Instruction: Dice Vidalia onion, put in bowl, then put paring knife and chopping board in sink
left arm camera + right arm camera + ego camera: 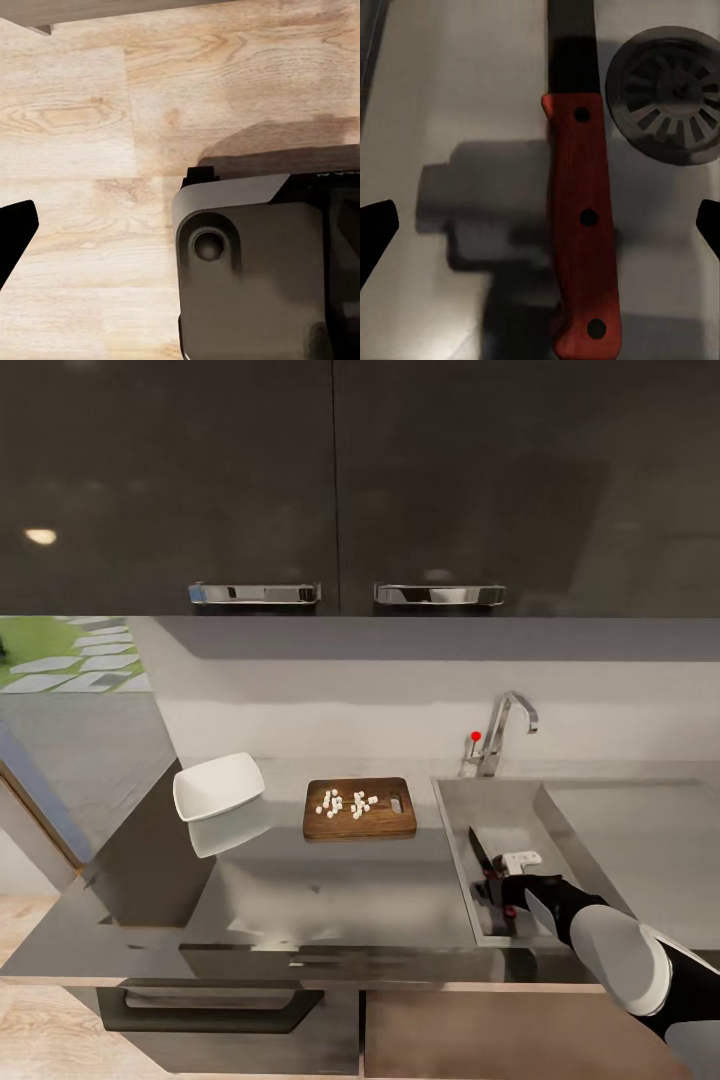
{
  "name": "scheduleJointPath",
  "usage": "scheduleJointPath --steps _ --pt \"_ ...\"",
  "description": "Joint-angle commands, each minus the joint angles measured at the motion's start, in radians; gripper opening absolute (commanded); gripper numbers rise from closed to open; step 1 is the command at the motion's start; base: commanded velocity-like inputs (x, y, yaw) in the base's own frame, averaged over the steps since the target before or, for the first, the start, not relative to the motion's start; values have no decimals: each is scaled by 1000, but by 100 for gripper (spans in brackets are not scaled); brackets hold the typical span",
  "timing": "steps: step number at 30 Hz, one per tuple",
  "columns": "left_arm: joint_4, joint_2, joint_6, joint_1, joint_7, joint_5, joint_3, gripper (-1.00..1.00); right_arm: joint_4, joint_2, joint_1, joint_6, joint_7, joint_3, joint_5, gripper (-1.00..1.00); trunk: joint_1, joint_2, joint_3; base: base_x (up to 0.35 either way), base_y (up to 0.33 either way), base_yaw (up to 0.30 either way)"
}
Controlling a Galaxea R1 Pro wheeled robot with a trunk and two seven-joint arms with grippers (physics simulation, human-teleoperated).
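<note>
Head view: right gripper (505, 885) sits low in the sink (560, 805), over the paring knife (478, 852). Right wrist view: paring knife lies flat on the basin floor beside the round drain (671, 94), red handle midway between the two fingertips (375, 229), which stand wide apart and clear of it. Knife reads as released, gripper open. Left gripper (11, 240): one dark fingertip shows over the wood floor (82, 120); its state cannot be told.

Chopping board (360, 808) rests on the tabletop (330, 890) between the white bowl (218, 785) and the sink, with onion dice (345, 801) scattered on it. Bowl looks empty.

Risks, as judged:
- Dice are not yet in the bowl; moving the board to the sink first would dump them into the basin.
- Tilting the board in transit lets loose pieces slide off.
- Board set down on the blade could rock.
</note>
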Motion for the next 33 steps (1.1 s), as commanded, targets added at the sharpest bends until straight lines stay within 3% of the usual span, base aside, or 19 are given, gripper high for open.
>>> scheduleJointPath --steps 1,5,7,10,12,13,15,21,33 --pt "5 -1 -8 -2 1 9 -9 100 -7 -1 -1 4 5 -9 9 100 1 -2 -2 0 0 0" --pt "5 -1 -8 -2 0 9 -9 100 -32 -4 -1 10 1 -14 9 100 1 -2 -2 0 0 0" --pt "5 -3 -8 -2 0 9 -9 100 -92 -4 -2 31 2 -15 9 100 1 -2 -2 0 0 0" --pt "5 -7 -8 -2 0 8 -9 100 -313 18 -2 212 53 -14 8 100 1 -2 -2 0 0 0" --pt "5 -9 -9 -2 0 8 -9 100 -577 57 -2 431 166 -10 9 100 1 -2 -2 0 0 0" --pt "5 -12 -9 -2 0 8 -10 100 -685 82 -2 489 213 -7 11 100 1 -2 -2 0 0 0" --pt "5 -14 -9 -2 0 7 -9 100 -763 122 -2 530 246 -7 18 100 1 -2 -2 0 0 0" --pt "5 -13 -8 -2 0 9 -8 100 -796 176 -2 549 262 -3 45 100 1 -2 0 0 108 -147" --pt "5 -18 -9 -2 0 9 -9 100 -797 190 -2 547 266 4 47 100 1 -2 4 0 239 -150"
